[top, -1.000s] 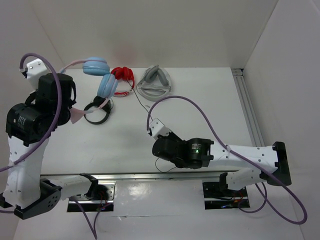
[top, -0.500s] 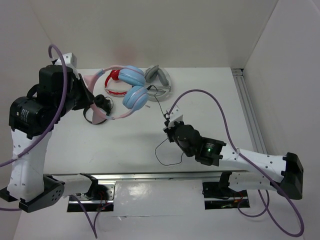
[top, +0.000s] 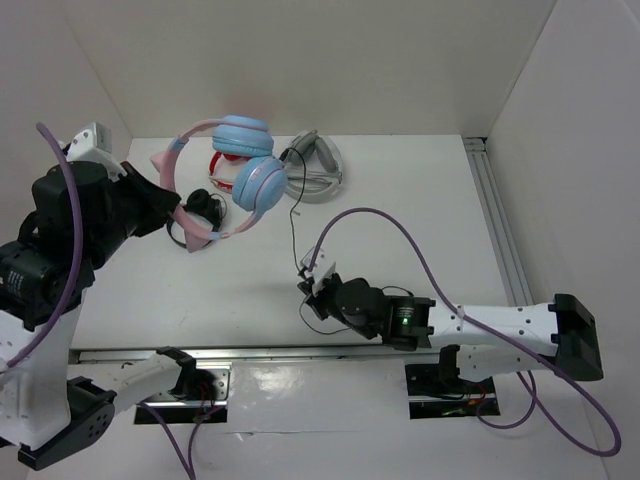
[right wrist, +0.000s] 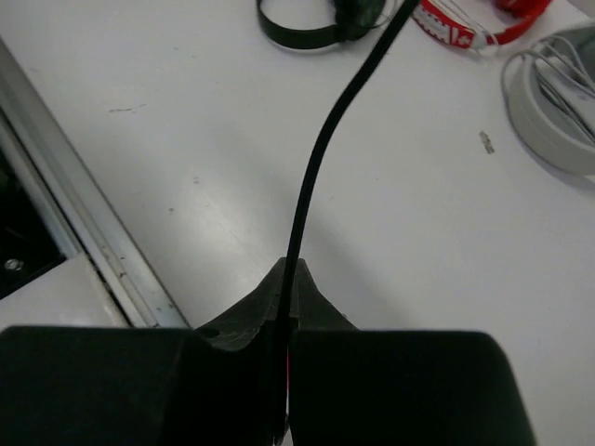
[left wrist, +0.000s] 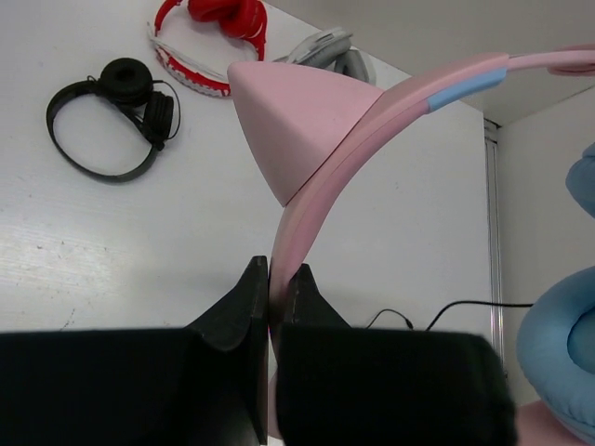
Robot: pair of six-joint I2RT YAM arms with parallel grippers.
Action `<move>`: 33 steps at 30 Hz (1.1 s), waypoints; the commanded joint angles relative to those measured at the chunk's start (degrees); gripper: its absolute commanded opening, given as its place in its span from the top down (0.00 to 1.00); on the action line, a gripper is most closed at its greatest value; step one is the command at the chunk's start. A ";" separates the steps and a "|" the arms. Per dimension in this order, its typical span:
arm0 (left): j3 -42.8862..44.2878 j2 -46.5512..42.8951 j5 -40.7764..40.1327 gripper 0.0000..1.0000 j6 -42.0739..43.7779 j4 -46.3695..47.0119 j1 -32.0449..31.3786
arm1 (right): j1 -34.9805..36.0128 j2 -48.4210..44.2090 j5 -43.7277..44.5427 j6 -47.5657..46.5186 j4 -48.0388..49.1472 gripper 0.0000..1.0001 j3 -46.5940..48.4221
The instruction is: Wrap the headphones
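Observation:
The headphones have light blue ear cups and a pink cat-eared headband. They hang in the air over the table's back left. My left gripper is shut on the headband, just below a pink cat ear. The thin black cable runs down from the lower ear cup to my right gripper. In the right wrist view that gripper is shut on the cable, which runs in a slack curve up and away. A loose cable end lies on the table.
Small black headphones, red-and-white headphones and grey headphones lie at the back of the white table. A metal rail runs along the near edge. White walls stand at the back and the sides.
My left arm has swung right and carried the headphones along. My right gripper has moved down and left toward the near edge with the cable, which now hangs in more of a curve.

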 commanded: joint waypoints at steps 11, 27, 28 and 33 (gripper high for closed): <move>6.18 3.71 1.03 1.00 -8.91 6.77 0.93 | 4.87 9.02 1.88 -3.69 9.23 0.94 2.59; 5.95 3.19 -6.87 1.00 -9.44 4.83 1.98 | 7.23 13.25 10.75 -1.94 11.09 1.00 0.57; 5.24 3.19 -6.88 1.00 -8.91 4.83 1.98 | 7.24 13.25 14.07 -1.94 10.04 1.00 1.87; 1.81 2.58 -5.92 1.00 -6.63 6.41 1.98 | 9.00 10.62 22.88 -0.71 1.18 1.00 3.91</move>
